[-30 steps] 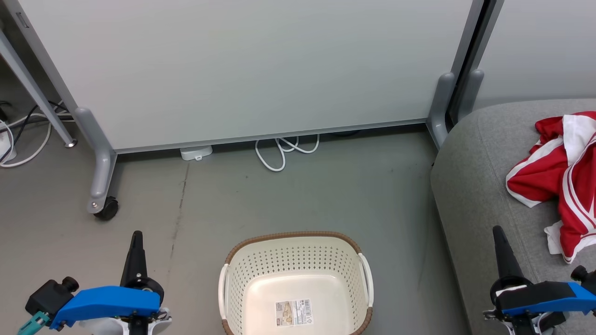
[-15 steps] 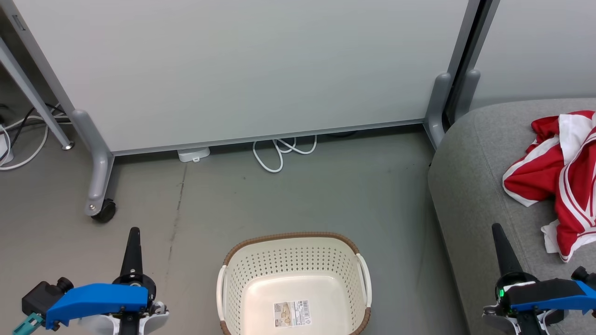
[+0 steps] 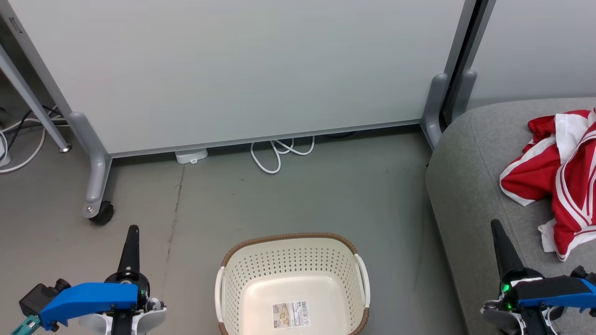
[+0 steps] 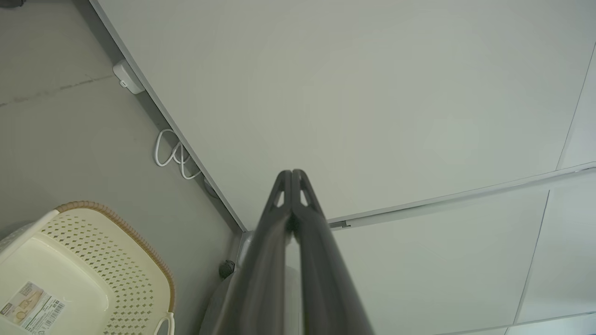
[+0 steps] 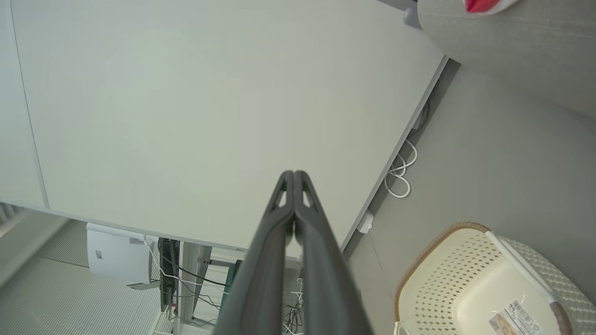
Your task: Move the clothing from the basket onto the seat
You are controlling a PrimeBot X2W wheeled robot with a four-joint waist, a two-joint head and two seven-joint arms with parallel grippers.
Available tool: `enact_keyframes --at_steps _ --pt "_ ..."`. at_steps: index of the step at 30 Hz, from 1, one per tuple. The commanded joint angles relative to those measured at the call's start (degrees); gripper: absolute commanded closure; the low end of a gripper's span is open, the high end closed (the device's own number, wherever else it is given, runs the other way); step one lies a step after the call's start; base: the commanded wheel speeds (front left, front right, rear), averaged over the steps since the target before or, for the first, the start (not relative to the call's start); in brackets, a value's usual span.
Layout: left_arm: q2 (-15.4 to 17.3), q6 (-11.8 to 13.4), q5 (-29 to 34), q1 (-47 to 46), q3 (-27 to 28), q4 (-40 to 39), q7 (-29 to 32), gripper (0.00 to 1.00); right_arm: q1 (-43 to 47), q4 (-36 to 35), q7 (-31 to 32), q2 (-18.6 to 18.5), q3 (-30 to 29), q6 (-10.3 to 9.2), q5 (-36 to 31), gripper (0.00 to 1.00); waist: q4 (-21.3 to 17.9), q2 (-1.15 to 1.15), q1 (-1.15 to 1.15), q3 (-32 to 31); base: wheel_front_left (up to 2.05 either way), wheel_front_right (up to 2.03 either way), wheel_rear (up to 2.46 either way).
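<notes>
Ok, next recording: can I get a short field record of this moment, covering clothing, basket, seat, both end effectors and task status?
clothing: red with white stripes, crumpled on the seat
basket: on the floor, holding just its barcode sticker
seat: grey cushion, to the basket's right
left end effector: shut, holding nothing, left of the basket
right end effector: shut, holding nothing, over the seat's near part
task status: looks not yet started
</notes>
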Motion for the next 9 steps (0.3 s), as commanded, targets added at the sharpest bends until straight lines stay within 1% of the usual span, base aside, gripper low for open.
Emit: enact_keyframes --at_steps 1,9 --pt "0.1 -0.4 -1.5 -1.2 0.4 -0.5 0.5 1.00 -0.9 -0.4 0.4 -0.3 -0.2 0.02 1.7 1.00 -0.1 0.00 0.00 0.0 0.00 0.00 0.00" --pt "0.1 -0.4 -5.3 -1.3 0.8 -0.7 1.5 1.00 -1.2 -0.5 1.4 -0.3 -0.3 0.02 5.7 1.00 -0.3 0.00 0.00 -0.1 0.00 0.00 0.00"
